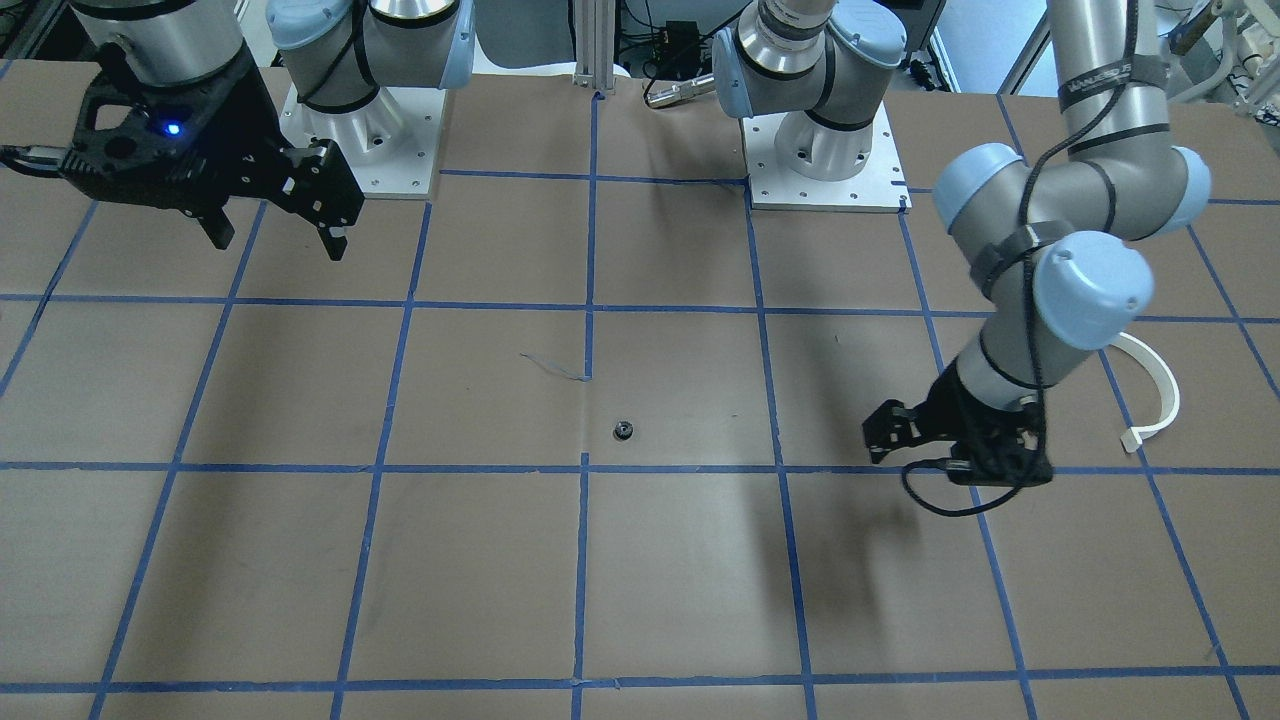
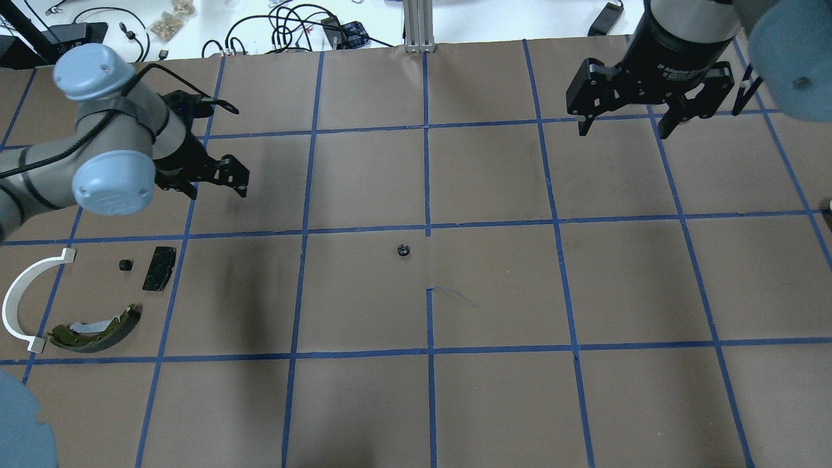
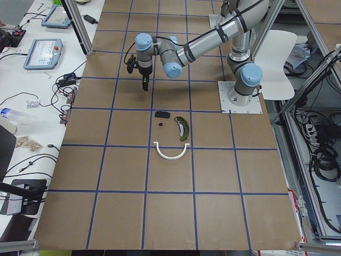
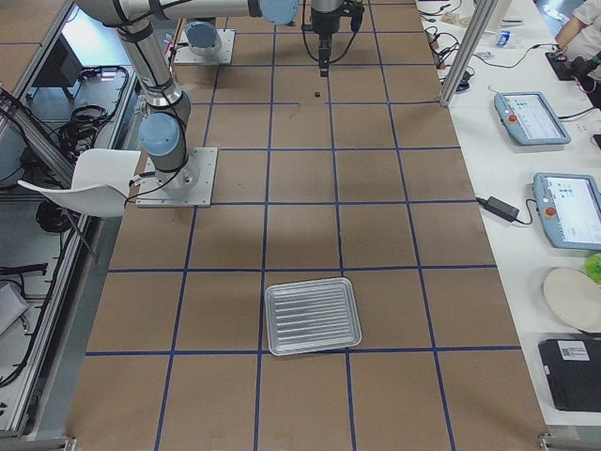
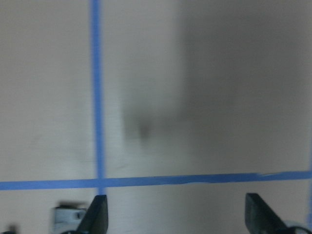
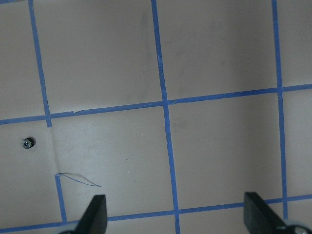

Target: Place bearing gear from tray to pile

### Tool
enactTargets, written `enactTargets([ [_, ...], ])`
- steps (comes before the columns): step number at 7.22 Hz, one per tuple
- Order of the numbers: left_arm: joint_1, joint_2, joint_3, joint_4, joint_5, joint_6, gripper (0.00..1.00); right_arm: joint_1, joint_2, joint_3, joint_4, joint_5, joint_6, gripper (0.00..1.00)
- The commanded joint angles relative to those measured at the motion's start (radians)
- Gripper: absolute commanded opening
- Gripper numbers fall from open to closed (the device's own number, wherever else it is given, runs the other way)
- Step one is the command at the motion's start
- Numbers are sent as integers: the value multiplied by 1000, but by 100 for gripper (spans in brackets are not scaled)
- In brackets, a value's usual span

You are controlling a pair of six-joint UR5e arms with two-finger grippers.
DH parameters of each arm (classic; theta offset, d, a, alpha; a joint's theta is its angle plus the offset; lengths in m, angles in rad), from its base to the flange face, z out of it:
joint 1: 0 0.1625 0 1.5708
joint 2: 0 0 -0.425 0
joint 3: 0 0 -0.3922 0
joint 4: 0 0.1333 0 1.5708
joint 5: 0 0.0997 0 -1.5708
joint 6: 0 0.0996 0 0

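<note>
- the bearing gear point(image 2: 125, 264) lies on the table point(image 2: 494, 286) outside the pile, at about the middle of the table in the overhead view.
- a small black block sits just beside the black pad point(image 2: 159, 268), at the pad's 9 o'clock. the two seem not to touch, but the block is too small there to be sure.
- the olive shoe point(image 2: 97, 323) lies near the block, at its 6 o'clock. the white strip point(image 2: 8, 305) curves along the 9 o'clock side of the pile, and its lower end is just beside the shoe's tip.
- the left gripper point(image 2: 220, 190) hangs above the table at about 10 o'clock of the gear and apart from it. its fingers are spread wide and hold nothing.
- the left wrist picture is blurred and shows the table surface with blue tape point(image 5: 97, 92) and parts of the pile at its lower left edge.
- the right gripper point(image 2: 624, 130) hangs at 1 o'clock of the table, well apart from the pile, with its fingers also wide apart and holding nothing.
- the gear, small, round, dark and toothed, lies alone at the middle of the table.
- the tray point(image 4: 269, 319) lies flat toward the table's right end, well apart from the pile, and shows only in the right side view.
</note>
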Motion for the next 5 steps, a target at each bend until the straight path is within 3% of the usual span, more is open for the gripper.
enactTargets([
  [1,-193,-19,2,61,-9,-115,100,-2,-4,-20,21,8,-7,100],
  [5,-400,-76,-14,66,-13,-246,99,-2,4,-20,4,15,10,100],
])
